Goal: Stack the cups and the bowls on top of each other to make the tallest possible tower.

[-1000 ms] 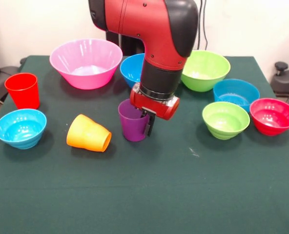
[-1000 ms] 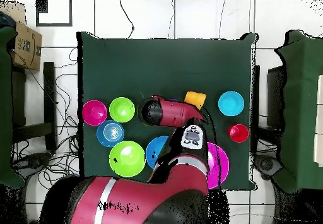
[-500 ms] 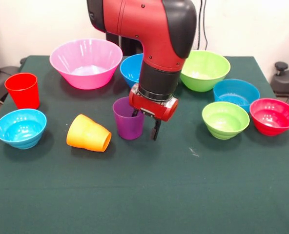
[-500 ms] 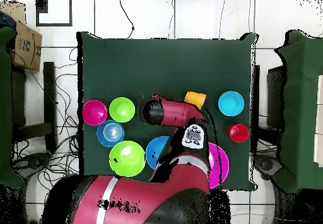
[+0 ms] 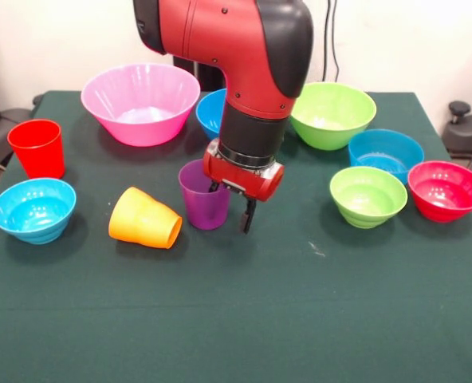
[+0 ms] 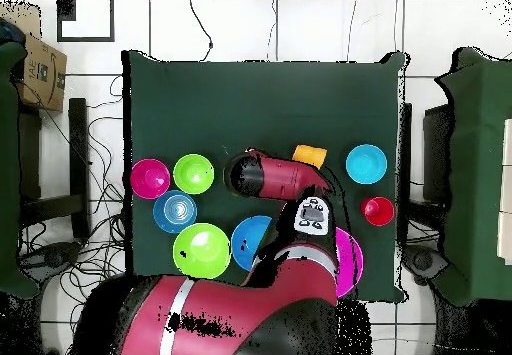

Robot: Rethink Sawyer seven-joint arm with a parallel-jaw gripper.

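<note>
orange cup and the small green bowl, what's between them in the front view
In the front view, the upright purple cup and the gripper at its rim lie between the tipped orange cup and small green bowl.

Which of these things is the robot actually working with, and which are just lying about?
For the job: red cup, purple cup, orange cup on its side; pink bowl, mid-sized blue bowl, big green bowl, small blue bowl, light blue bowl, small green bowl, red bowl.
Just lying about: cardboard box, floor cables beside the table.
</note>
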